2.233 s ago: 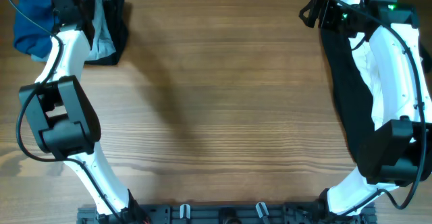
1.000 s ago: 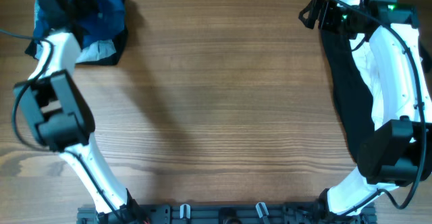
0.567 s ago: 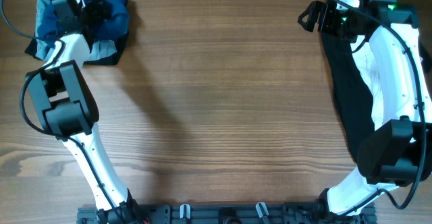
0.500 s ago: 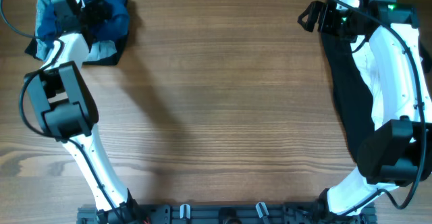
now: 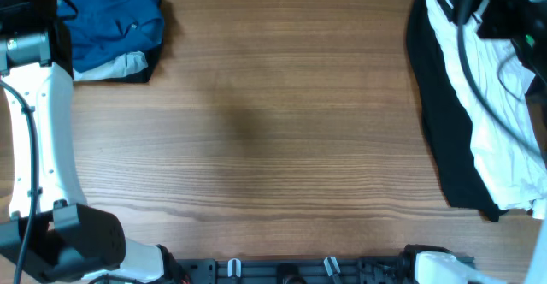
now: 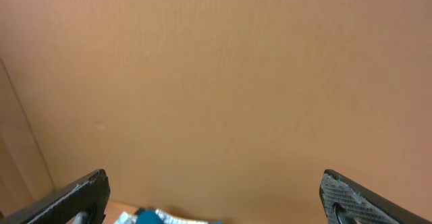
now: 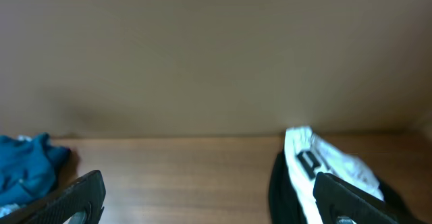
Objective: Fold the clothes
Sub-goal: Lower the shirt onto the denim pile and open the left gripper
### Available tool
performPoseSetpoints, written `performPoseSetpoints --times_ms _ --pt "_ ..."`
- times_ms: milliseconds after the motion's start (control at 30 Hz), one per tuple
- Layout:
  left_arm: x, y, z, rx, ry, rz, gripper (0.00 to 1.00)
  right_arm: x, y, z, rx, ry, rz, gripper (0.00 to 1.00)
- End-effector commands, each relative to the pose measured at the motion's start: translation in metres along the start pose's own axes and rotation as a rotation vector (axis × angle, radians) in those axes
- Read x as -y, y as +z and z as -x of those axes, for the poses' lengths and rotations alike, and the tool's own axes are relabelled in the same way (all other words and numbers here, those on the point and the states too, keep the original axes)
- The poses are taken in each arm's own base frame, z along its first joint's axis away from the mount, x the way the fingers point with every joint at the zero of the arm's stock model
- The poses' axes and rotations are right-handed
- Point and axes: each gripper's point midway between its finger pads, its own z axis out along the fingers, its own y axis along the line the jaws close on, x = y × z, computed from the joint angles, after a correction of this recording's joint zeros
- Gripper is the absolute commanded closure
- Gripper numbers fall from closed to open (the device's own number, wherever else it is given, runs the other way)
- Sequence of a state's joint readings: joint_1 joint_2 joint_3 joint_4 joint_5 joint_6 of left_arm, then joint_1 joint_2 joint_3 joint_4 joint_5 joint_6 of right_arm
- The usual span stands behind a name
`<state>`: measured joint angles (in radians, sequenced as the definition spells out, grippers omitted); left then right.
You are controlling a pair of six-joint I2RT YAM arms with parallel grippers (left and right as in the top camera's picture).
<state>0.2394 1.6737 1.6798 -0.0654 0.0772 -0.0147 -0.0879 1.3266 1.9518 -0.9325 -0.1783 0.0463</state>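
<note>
Two heaps of clothes are lying well apart on the counter [image 5: 273, 139] in the overhead view. In the far left corner the blue shirt [image 5: 115, 19] is sitting crumpled on a pale cloth [image 5: 107, 67] and a dark cloth [image 5: 144, 63], both peeking out along its near edge. Along the right edge the white tee [image 5: 491, 113] is stretching from the far corner towards the near one. It is overlapping a black garment [image 5: 440, 130] that is spreading out on its inner side. The left arm [image 5: 38, 139] is running up the left edge, and the right arm [image 5: 500, 14] is reaching over the tee at the far right corner. Neither hand is showing clearly from here.

In the left wrist view, the left hand [image 6: 212, 180] is gaping wide, its two fingers [image 6: 77, 197] sitting at the lower corners with nothing between them. It is facing a plain brown wall [image 6: 216, 69], and only a sliver of the blue shirt [image 6: 145, 217] is peeking in at the bottom.

In the right wrist view, the right hand [image 7: 208, 180] is likewise spread wide and holding nothing. Across the counter, the blue shirt [image 7: 23, 173] is lying towards the left edge. The white tee [image 7: 317, 160], showing a black print, is resting on the black garment [image 7: 278, 183] towards the right edge.
</note>
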Motion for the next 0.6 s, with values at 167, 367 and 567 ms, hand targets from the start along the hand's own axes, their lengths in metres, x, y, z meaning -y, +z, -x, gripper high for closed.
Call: performPoseSetpoints --times_ms 167,367,567 --pt "-0.005 0.006 -0.08 -0.27 -0.039 0.013 0.0 0.0 -0.01 0.002 0.013 -0.023 -0.017 0.0" --pt "-0.008 -0.016 -0.134 -0.505 -0.058 0.034 0.0 0.004 0.011 -0.008 -0.033 -0.015 -0.019 0.0" --pt "-0.009 -0.042 -0.172 -0.694 -0.074 0.052 0.0 -0.012 0.004 -0.024 -0.057 -0.032 -0.008 0.0"
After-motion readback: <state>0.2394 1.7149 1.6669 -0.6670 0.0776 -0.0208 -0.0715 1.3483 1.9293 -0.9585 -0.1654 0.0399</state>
